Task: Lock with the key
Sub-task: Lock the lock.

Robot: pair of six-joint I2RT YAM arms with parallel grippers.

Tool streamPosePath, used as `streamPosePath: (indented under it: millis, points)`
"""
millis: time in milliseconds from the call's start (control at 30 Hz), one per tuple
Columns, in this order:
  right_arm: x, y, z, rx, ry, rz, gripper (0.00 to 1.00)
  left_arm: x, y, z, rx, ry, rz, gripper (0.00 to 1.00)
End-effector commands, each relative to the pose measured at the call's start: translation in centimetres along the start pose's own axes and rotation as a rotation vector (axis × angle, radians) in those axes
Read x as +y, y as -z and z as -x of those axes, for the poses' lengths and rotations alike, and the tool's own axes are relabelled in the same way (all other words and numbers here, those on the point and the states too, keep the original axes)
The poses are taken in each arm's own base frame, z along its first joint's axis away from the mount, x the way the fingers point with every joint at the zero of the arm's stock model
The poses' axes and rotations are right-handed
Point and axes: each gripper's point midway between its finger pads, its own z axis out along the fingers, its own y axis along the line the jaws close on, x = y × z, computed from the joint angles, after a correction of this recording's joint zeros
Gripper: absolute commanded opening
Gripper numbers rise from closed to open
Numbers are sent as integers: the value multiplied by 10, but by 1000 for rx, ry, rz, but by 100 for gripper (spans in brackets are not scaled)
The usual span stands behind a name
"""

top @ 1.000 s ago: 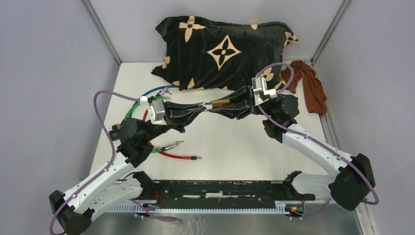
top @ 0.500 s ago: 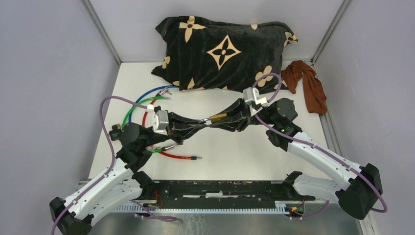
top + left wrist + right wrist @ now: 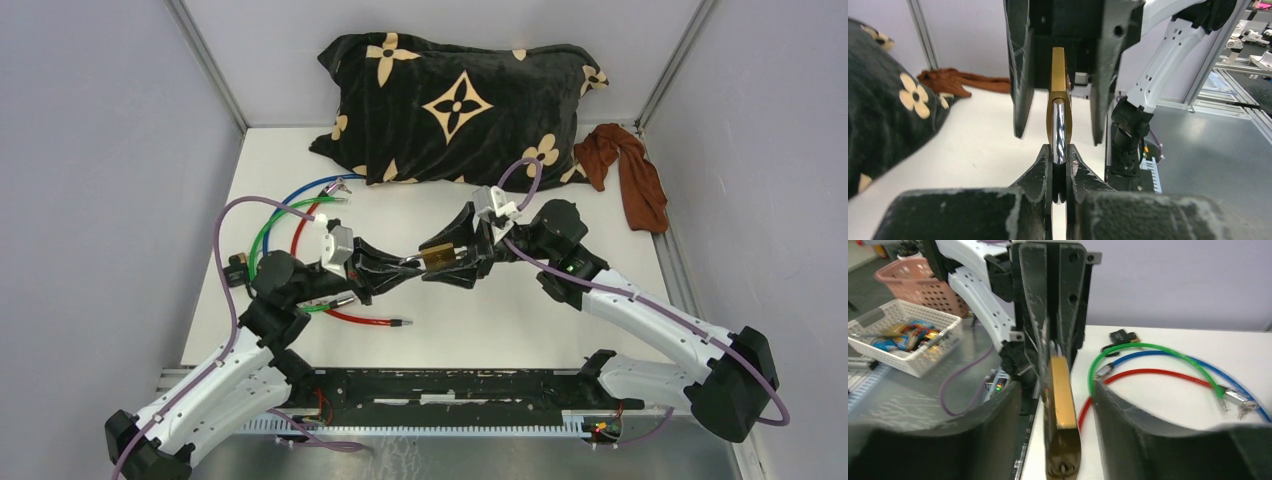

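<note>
While angled inward, left hand (image 3: 1059,152) clamped on padlock (image 3: 1058,70) shackle, right hand (image 3: 1058,395) spread loosely around brass body.

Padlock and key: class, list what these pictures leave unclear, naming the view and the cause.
Padlock keyhole: right wrist view, blurred at the bottom edge; key inside or not, unclear.
Shackle, near end: left wrist view, hidden in the jaws of the left gripper.
Metal pieces at the cable ends: right wrist view, blurred; possibly keys.

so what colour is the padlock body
The padlock body is brass gold; the right wrist view shows it best.
</note>
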Motion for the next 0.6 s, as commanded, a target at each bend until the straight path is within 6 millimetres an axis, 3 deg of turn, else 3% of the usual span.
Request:
streamPosePath:
  millis: [0, 267, 367, 467, 567]
  points:
    - [-4, 3, 4, 81, 74, -14, 97, 5, 7, 5, -23, 23, 44, 2]
    - [-2, 55, -16, 286, 171, -131, 96, 15, 23, -4, 10, -25, 100, 2]
    - [-11, 65, -30, 369, 144, -192, 80, 14, 25, -6, 13, -30, 94, 2]
    - [-15, 59, -31, 371, 126, -170, 61, 13, 26, -6, 18, -31, 86, 2]
    - [-16, 51, -30, 369, 109, -128, 54, 13, 26, -7, 22, -28, 84, 2]
